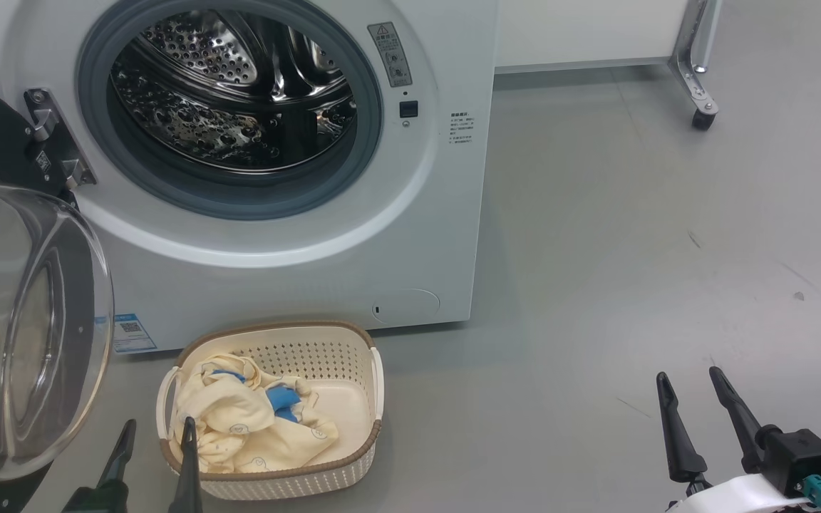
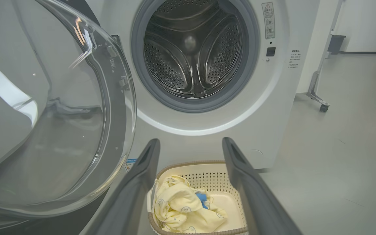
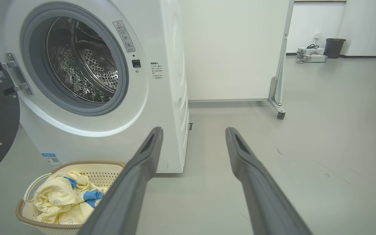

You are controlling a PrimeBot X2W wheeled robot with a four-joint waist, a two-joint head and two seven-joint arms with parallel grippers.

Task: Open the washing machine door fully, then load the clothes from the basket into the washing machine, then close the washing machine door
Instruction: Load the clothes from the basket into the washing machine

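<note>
Clothes [image 1: 246, 420] lie heaped in the left half of the basket [image 1: 357, 340], pale yellow fabric with blue patches showing. The basket stands on the floor [image 1: 631, 249] just in front of the washing machine [image 1: 296, 285], below its round opening. The washing machine door [image 1: 26, 320] is swung out on its hinge at my left, with its clear glass bulge turned toward me. The steel drum [image 1: 239, 92] shows through the opening, ringed by the grey gasket.

My left gripper [image 1: 159, 422] hangs at the near left edge of the basket with its fingers spread wide, gripping nothing. In the head view one fingertip overlaps the heap of clothes and the other lies outside the basket's left handle, near the door. I cannot tell whether that fingertip touches the fabric. My right gripper [image 1: 688, 373] is well off to the right over the floor, its fingers also parted wide and empty.
</note>
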